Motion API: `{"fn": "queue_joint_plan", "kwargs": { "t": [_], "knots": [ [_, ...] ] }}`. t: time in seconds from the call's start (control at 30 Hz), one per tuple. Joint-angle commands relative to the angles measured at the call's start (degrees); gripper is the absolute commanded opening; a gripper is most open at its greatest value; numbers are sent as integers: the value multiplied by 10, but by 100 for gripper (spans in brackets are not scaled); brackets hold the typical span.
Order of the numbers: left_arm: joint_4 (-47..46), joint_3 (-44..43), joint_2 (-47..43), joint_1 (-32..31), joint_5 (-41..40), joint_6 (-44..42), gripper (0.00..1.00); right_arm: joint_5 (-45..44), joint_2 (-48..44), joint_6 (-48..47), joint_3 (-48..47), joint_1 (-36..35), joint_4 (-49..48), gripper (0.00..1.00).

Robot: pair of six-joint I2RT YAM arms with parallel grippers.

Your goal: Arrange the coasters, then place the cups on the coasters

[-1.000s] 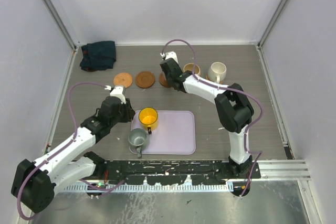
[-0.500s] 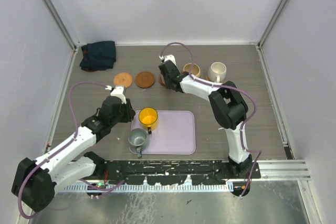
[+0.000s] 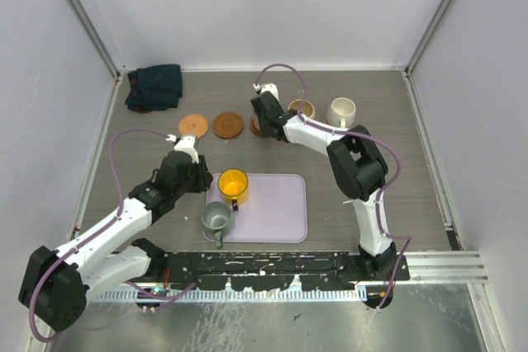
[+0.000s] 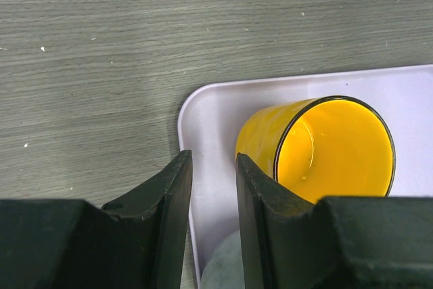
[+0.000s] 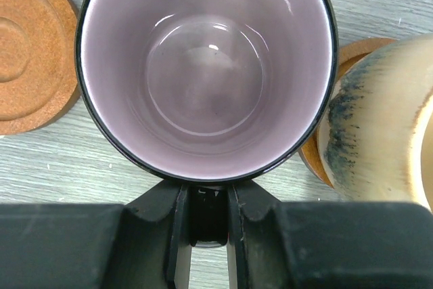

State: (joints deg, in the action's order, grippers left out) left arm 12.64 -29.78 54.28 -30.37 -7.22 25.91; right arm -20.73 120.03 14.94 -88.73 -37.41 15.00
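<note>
Purple cup (image 5: 206,72) gripped by right tool (image 5: 207,199)

2 white arms (image 3: 107,232) with black joints, looping purple cables (image 3: 282,64), matte black jaws, black base rail (image 3: 264,282)

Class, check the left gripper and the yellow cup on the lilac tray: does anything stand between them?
Nothing visible does. The left gripper is open over the tray's corner, and the yellow cup stands just beside one finger. The grey-green cup sits nearer the arm's base, off that path.
</note>
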Motion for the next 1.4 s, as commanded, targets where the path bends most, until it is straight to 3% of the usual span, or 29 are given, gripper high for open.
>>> {"fn": "queue_joint_plan", "kwargs": {
  "t": [0.0, 0.17, 1.1, 1.2, 1.3, 1.37],
  "knots": [
    [-35, -8, 5, -1, 4, -6, 34, 10, -5, 25, -50, 1, -29, 2],
    [-38, -8, 8, -1, 5, -6, 34, 26, -1, 39, -56, 1, -20, 18],
    [-39, -6, 9, -1, 6, -3, 34, -28, -1, 68, -22, -3, 21, 16],
    [-39, -6, 7, -1, 6, -2, 34, -24, -1, 68, -19, -6, 21, 23],
    [-38, -5, 6, -1, 6, -1, 34, -22, -2, 65, -19, -10, 21, 40],
    [-37, -5, 5, -1, 6, 0, 34, -22, -2, 63, -18, -13, 20, 45]
  ]
}}
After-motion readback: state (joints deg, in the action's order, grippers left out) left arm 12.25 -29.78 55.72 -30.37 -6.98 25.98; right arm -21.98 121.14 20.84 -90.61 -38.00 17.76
